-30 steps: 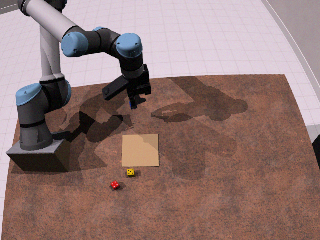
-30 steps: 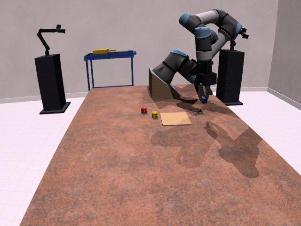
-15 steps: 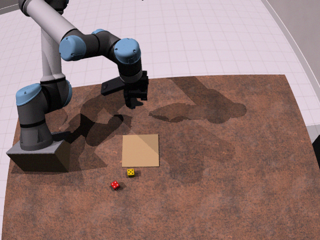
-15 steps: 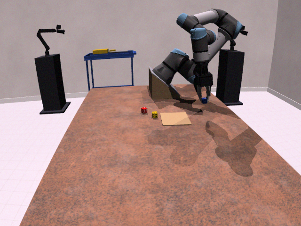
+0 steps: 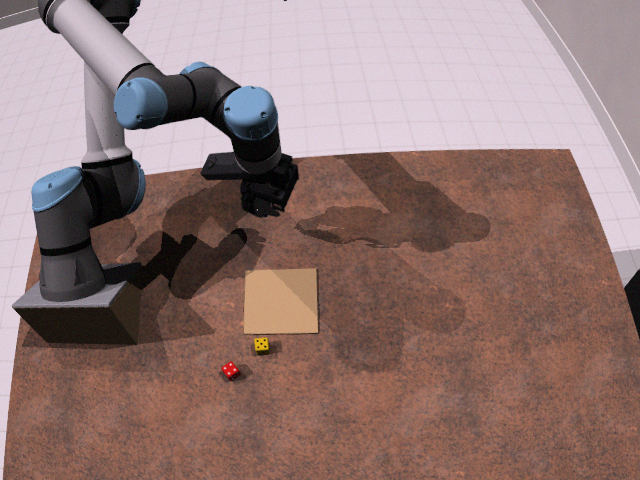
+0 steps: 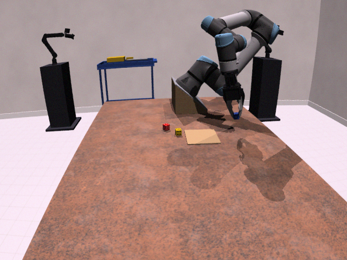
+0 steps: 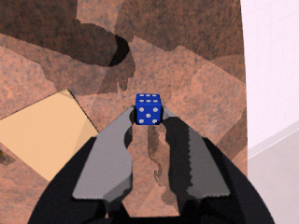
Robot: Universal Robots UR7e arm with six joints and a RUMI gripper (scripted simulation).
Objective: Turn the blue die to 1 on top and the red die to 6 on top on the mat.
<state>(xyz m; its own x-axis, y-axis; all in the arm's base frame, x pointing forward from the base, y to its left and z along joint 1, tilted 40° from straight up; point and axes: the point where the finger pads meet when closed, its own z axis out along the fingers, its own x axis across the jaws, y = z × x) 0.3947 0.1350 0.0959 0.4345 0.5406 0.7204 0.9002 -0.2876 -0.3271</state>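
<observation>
Three dice, placed relative to the mat (image 5: 280,301). Red die (image 5: 230,370): just off its near-left corner. Yellow die (image 5: 261,345): beside its near edge, untouched. Blue die (image 7: 149,109): pinched in the closed gripper (image 7: 149,122), aloft beyond the far edge, likely for reorienting. Mat holds nothing.

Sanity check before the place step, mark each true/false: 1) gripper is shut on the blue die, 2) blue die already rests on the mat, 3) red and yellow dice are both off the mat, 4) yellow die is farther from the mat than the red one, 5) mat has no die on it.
1) True: the gripper pinches the blue die at its fingertips.
2) False: it is held above the table, off to one side of the mat.
3) True: the red die and the yellow die lie on the table beside it.
4) False: the yellow die lies nearer the mat.
5) True.
</observation>
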